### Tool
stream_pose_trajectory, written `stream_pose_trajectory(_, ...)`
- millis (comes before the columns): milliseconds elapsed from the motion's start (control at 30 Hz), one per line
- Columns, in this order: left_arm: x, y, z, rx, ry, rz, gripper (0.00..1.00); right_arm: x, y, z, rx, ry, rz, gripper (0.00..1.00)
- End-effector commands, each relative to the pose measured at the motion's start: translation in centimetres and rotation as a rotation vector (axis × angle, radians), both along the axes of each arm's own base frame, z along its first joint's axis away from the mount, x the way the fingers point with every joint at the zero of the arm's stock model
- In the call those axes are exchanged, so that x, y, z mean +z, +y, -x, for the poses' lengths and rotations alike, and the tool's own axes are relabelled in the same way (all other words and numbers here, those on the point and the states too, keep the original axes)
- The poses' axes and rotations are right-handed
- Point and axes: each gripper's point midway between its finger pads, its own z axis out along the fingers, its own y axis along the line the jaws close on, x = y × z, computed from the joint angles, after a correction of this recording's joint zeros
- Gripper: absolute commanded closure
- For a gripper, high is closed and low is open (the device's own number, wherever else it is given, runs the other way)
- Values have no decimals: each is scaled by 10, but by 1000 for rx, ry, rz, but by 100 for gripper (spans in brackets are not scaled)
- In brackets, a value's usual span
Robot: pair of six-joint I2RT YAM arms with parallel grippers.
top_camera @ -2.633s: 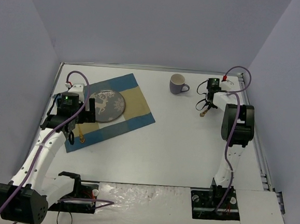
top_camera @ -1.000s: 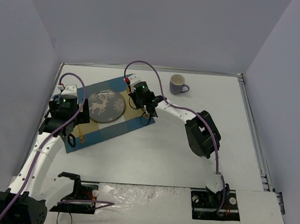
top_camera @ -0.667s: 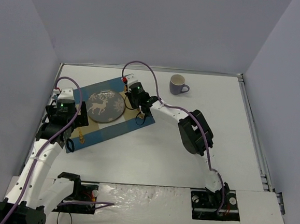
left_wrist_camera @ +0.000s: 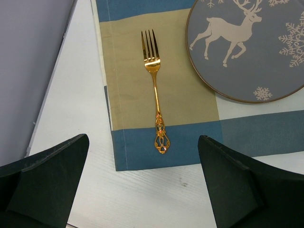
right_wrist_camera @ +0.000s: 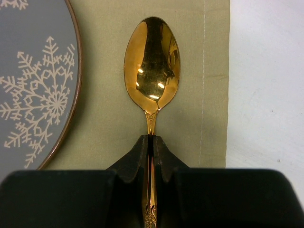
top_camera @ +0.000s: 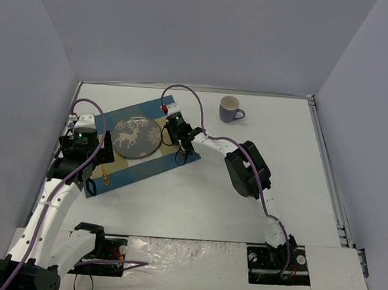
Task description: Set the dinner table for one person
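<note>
The white dinner table (top_camera: 244, 196) carries a blue-and-tan placemat (top_camera: 153, 167) with a grey reindeer plate (top_camera: 135, 138) on it. A gold fork (left_wrist_camera: 154, 90) lies on the mat left of the plate (left_wrist_camera: 247, 47). My left gripper (left_wrist_camera: 142, 190) is open and empty, high above the mat's left end, in line with the fork's handle; it shows in the top view (top_camera: 90, 180). My right gripper (right_wrist_camera: 152, 142) is shut on a gold spoon (right_wrist_camera: 152, 66), whose bowl is low over the mat's tan band, right of the plate (right_wrist_camera: 33, 80). It shows in the top view (top_camera: 181, 151).
A grey-and-white mug (top_camera: 231, 109) stands on the table at the far middle, right of the mat. Grey walls close in the left, far and right sides. The arm bases (top_camera: 279, 262) sit at the near edge.
My right arm has swung from the far right by the mug over to the mat's right side with the spoon. My left gripper has drawn back from the fork.
</note>
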Motion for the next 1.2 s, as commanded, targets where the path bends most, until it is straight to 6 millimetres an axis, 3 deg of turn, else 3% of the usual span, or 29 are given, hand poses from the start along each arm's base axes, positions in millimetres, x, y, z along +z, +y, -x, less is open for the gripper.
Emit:
stream_pose_trajectory(0, 12, 2, -8, 8, -46, 0, 3, 26, 0, -14, -67, -53, -50, 100)
stream_pose_trajectory(1167, 11, 2, -9, 3, -45, 3, 3, 23, -25, -24, -60, -67, 22, 100)
